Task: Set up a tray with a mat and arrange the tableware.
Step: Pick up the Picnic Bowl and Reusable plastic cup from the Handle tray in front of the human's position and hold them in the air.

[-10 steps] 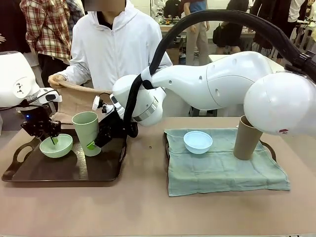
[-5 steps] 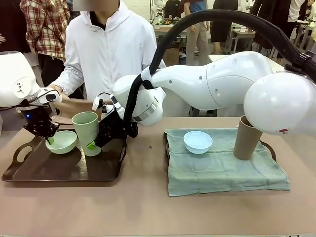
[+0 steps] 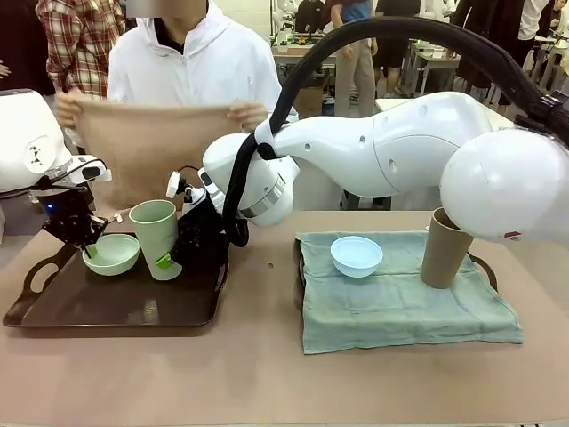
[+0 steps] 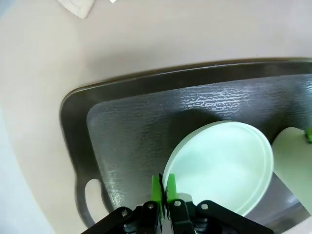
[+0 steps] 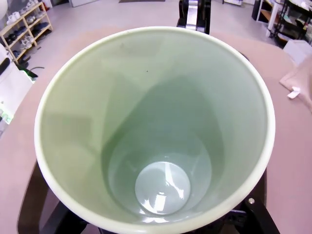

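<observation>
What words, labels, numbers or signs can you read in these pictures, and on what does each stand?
No text can be read.
Small red mark on the right arm: too small to read.
Dark marks on the left arm: blurred, unreadable.

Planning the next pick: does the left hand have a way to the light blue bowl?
Probably not: the left hand grips the pale green bowl by its rim, and the right arm lies across the way.
</observation>
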`<state>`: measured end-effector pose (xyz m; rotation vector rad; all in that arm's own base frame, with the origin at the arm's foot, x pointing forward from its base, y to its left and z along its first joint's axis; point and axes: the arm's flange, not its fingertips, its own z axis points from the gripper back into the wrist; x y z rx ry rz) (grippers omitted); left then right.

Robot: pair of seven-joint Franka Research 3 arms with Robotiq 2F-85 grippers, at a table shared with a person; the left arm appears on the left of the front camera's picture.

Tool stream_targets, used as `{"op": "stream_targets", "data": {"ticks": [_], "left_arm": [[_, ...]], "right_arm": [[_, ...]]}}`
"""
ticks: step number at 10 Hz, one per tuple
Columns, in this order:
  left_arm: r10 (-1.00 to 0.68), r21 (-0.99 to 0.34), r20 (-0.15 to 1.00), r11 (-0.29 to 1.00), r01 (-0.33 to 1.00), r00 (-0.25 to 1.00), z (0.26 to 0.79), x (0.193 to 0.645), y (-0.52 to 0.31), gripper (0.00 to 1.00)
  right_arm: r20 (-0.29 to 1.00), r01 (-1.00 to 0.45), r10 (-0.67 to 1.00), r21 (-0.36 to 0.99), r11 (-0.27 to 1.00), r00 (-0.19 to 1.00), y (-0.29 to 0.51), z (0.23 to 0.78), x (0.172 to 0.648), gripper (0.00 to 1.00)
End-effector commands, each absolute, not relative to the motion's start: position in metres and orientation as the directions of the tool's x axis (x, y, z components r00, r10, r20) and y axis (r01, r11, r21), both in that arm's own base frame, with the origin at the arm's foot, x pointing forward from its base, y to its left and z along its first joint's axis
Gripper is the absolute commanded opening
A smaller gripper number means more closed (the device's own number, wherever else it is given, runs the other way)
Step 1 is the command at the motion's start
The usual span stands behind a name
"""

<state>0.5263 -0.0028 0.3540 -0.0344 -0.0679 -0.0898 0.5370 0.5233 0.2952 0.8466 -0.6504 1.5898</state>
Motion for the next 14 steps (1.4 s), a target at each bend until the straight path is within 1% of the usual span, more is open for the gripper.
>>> {"op": "stream_targets", "data": {"ticks": [1, 2, 3, 4, 7, 9, 10, 11, 14], "left_arm": [[-0.08, -0.049, 0.041, 0.995, 0.082, 0.996, 0.379, 0.514, 0.003, 0.0], [-0.054, -0.074, 0.049, 0.996, 0.058, 0.997, 0.407, 0.503, 0.006, 0.0], [-0.052, -0.094, 0.082, 0.994, 0.06, 0.995, 0.439, 0.491, 0.006, 0.0], [-0.052, -0.079, 0.103, 0.995, 0.06, 0.993, 0.468, 0.481, 0.006, 0.0], [-0.072, -0.027, 0.189, 0.997, 0.078, 0.979, 0.549, 0.435, 0.003, 0.0], [-0.032, -0.017, 0.213, 0.999, 0.036, 0.977, 0.573, 0.418, 0.003, 0.0], [-0.005, -0.031, 0.184, 0.999, 0.011, 0.983, 0.569, 0.414, 0.003, 0.0], [-0.071, -0.037, 0.221, 0.996, 0.081, 0.973, 0.577, 0.419, 0.004, 0.0], [-0.071, -0.037, 0.221, 0.996, 0.081, 0.973, 0.577, 0.419, 0.004, 0.0]], "right_arm": [[0.824, -0.982, 0.558, 0.007, -0.19, -0.102, 0.511, 0.345, 0.511, 0.0], [0.81, -0.982, 0.574, -0.017, -0.187, -0.123, 0.505, 0.375, 0.496, 0.0], [0.801, -0.984, 0.583, -0.034, -0.176, -0.132, 0.499, 0.401, 0.485, 0.0], [0.789, -0.983, 0.593, -0.073, -0.166, -0.159, 0.495, 0.426, 0.468, 0.0], [0.777, -0.982, 0.602, -0.119, -0.147, -0.184, 0.492, 0.474, 0.444, 0.0], [0.784, -0.982, 0.592, -0.136, -0.131, -0.187, 0.49, 0.495, 0.432, 0.0], [0.772, -0.975, 0.598, -0.137, -0.175, -0.215, 0.501, 0.488, 0.449, 0.0], [0.772, -0.975, 0.598, -0.137, -0.175, -0.215, 0.501, 0.488, 0.449, 0.0], [0.772, -0.975, 0.598, -0.137, -0.175, -0.215, 0.501, 0.488, 0.449, 0.0]]}}
